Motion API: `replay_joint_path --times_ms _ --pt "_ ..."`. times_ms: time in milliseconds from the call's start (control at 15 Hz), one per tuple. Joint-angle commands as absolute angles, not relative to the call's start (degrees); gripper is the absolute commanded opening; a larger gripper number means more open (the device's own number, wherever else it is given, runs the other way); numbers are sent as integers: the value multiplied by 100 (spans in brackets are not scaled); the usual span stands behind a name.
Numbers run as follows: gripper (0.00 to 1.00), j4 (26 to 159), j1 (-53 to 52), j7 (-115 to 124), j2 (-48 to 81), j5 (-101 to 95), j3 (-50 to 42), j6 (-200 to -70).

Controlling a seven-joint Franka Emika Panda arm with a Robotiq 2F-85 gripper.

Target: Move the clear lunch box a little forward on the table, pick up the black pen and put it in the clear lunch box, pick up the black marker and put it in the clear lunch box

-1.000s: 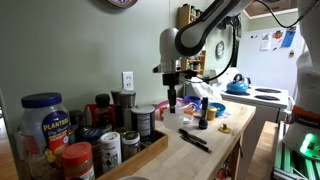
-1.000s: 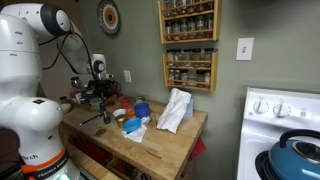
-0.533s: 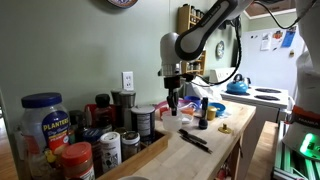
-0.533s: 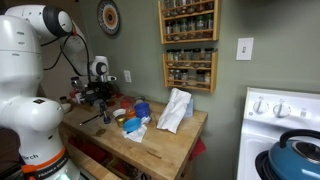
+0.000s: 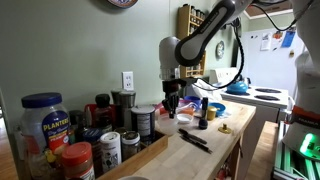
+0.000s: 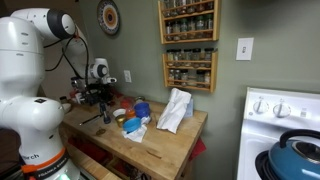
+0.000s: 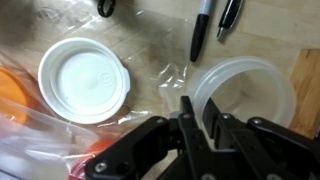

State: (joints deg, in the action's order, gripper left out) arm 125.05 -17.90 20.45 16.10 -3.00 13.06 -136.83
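One gripper (image 7: 200, 108) opening at clear lunch box (image 7: 250, 95) left rim, lower centre | black marker (image 7: 200, 35), black pen (image 7: 228, 18) upper right

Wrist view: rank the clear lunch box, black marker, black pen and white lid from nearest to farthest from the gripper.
1. clear lunch box: to the right, its rim right at the fingertips of the gripper.
2. black marker: straight ahead, top centre.
3. black pen, just beyond the marker, and white lid, off to the left: too close to call.
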Motion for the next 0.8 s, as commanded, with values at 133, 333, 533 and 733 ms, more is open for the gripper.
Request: replay_joint_path --times_ms 133,333,533,733 --pt "66 12747 -1991 2317 1170 -638 1217 -13705" --pt "88 12919 -1915 1736 727 -268 1480 -13408" --pt "100 13096 -1874 736 406 441 1813 -13169" --pt "100 13233 -1946 -43 312 1136 2036 -12878"
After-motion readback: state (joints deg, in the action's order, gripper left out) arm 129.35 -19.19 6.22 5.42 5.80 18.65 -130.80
